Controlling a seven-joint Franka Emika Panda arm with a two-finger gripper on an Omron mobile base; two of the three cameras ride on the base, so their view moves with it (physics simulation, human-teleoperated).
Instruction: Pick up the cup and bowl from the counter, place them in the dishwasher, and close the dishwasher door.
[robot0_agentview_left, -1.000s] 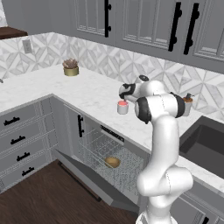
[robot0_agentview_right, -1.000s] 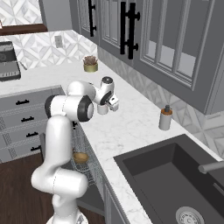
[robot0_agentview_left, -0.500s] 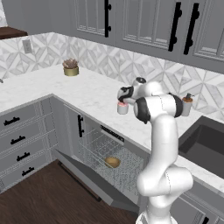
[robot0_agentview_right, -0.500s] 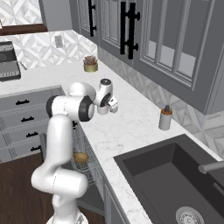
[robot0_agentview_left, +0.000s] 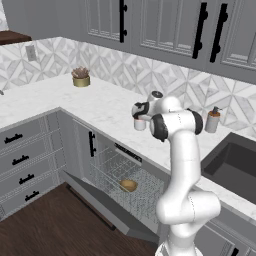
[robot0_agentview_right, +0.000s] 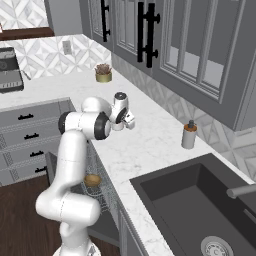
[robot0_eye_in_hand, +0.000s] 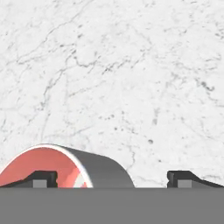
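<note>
Red-rimmed and white, the cup (robot0_eye_in_hand: 65, 164) stands on the marble worktop (robot0_eye_in_hand: 131, 78) directly beneath the tool (robot0_eye_in_hand: 111, 179), over toward its left fingertip (robot0_eye_in_hand: 41, 178); the right fingertip sits over bare stone. The tool's jaws stand wide apart, gripping nothing. Below the tool, the tan bowl (robot0_agentview_left: 128, 185) lies in the rack of the dishwasher (robot0_agentview_left: 125, 175), whose door (robot0_agentview_left: 100, 202) hangs open.

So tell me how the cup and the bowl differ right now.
The cup stands on the counter under the end effector; the bowl already sits in the dishwasher rack. The cup is white with a red inside; the bowl is tan-brown. The cup is taller and narrower, the bowl shallow. Both are upright and neither is gripped.
</note>
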